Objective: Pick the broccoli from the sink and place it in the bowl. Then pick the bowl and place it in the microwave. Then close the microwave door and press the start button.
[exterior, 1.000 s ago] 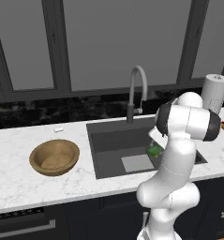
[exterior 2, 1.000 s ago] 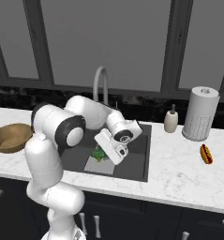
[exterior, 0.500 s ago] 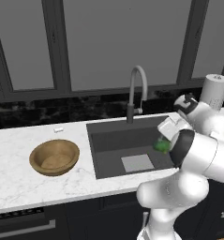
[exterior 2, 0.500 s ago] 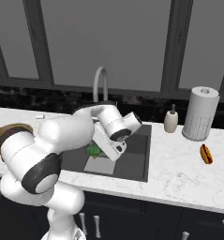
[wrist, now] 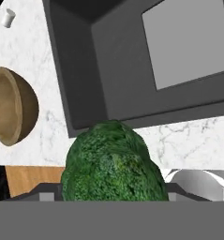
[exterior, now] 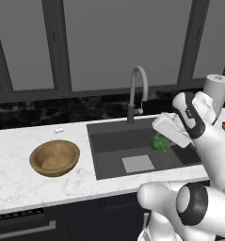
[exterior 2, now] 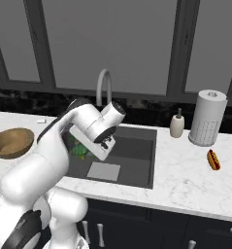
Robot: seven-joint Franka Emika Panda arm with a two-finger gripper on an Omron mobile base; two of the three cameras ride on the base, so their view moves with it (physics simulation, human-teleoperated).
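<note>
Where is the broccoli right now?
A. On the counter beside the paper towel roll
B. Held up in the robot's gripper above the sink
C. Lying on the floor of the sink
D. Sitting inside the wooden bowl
B: the broccoli sits clamped at the gripper, lifted over the sink, while the bowl on the counter holds nothing.
</note>
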